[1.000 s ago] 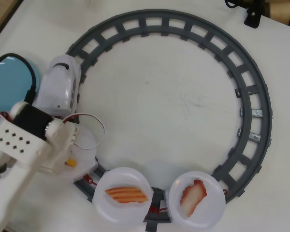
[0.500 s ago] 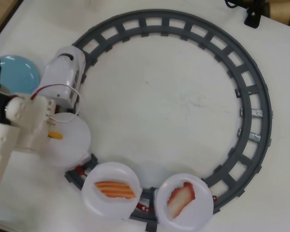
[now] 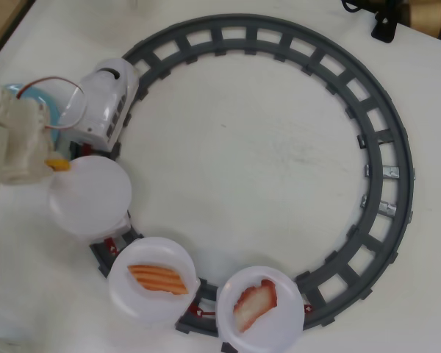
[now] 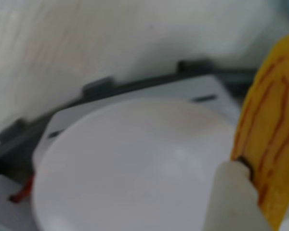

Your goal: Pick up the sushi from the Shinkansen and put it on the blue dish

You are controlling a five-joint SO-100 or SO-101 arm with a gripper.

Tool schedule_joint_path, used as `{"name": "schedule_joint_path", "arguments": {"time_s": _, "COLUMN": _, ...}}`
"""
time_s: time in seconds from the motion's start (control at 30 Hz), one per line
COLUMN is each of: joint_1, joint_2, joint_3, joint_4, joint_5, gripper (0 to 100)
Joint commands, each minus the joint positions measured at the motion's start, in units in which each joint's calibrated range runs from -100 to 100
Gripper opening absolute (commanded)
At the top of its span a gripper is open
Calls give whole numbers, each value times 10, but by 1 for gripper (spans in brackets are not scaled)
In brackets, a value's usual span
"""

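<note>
My gripper is at the far left of the overhead view, shut on the sushi, of which only a small yellow-orange tip shows there. In the wrist view the sushi fills the right edge, yellow with wavy orange lines, held by a white finger. Below it is the train's first white plate, which is bare. The Shinkansen's white nose points up along the track. The blue dish lies left of the nose, mostly hidden by my arm.
A grey circular track rings the table. Two more train plates follow: one with an orange-and-white striped piece, one with a red-and-white piece. Dark objects sit at the top right corner.
My gripper has lifted the sushi off the first plate and moved up the left side towards the blue dish. The train has rolled on along the track, plates shifting left and the nose up.
</note>
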Motion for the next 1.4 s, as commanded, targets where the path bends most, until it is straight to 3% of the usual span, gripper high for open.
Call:
{"name": "schedule_joint_path", "arguments": {"time_s": 0.0, "joint_1": -35, "joint_2": 49, "joint_3": -129, "joint_4": 21, "joint_5": 2, "gripper": 3}}
{"name": "schedule_joint_path", "arguments": {"time_s": 0.17, "joint_1": -80, "joint_2": 122, "joint_3": -229, "joint_4": 24, "joint_5": 3, "gripper": 3}}
{"name": "schedule_joint_path", "arguments": {"time_s": 0.43, "joint_1": -134, "joint_2": 176, "joint_3": -248, "joint_4": 22, "joint_5": 22, "gripper": 3}}
{"name": "schedule_joint_path", "arguments": {"time_s": 0.93, "joint_1": -131, "joint_2": 323, "joint_3": -395, "joint_4": 24, "joint_5": 54, "gripper": 3}}
{"name": "schedule_joint_path", "arguments": {"time_s": 1.37, "joint_1": -126, "joint_2": 348, "joint_3": -406, "joint_4": 24, "joint_5": 57, "gripper": 3}}
